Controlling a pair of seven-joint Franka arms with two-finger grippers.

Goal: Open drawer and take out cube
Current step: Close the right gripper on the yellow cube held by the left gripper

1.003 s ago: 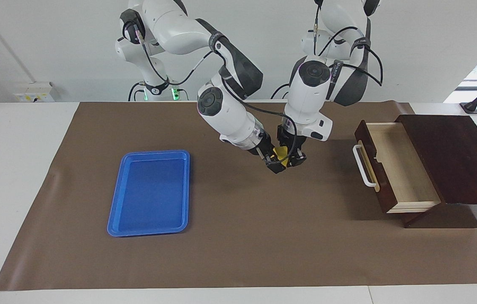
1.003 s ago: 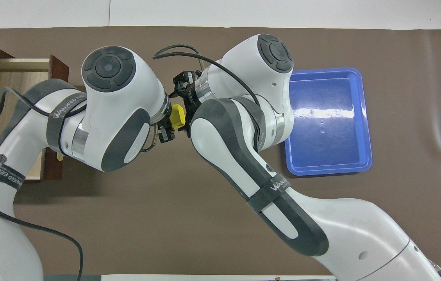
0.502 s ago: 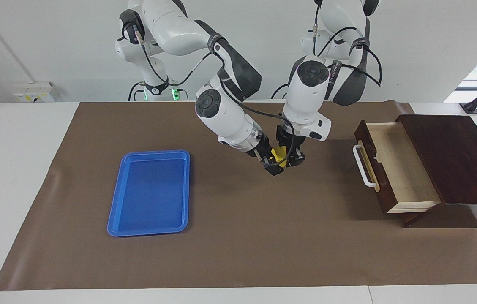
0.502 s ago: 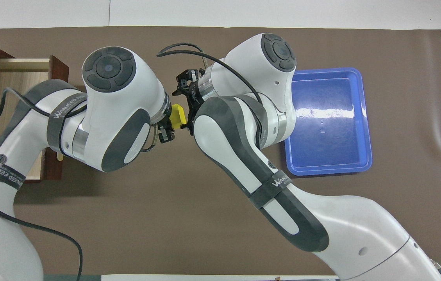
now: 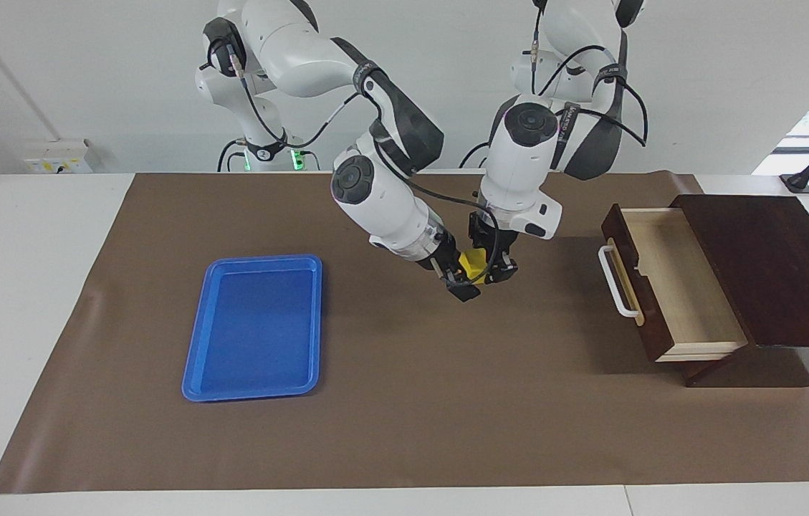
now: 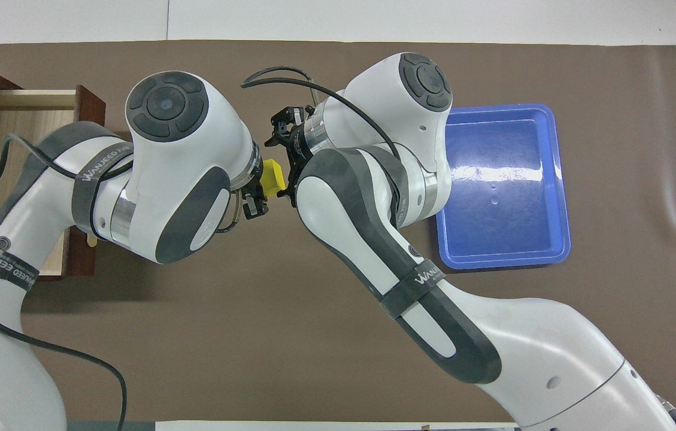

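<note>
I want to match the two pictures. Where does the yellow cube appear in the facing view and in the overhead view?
Facing view: the cube is near the middle of the picture, up in the air where the two pincers meet, above the brown mat.
Overhead view: the cube shows a little above the middle, between the two white wrists.
Shared landmark: the blue tray, toward the right arm's end of the table.

a plain white wall (image 5: 89, 72) rises past the white table (image 5: 17, 287).

Blue tray (image 5: 254, 328): glossy, smooth plastic. Drawer (image 5: 669, 287): dark polished wood outside, pale matt wood inside. Brown mat (image 5: 411, 401) beneath the tray: matt, smooth sheet.
</note>
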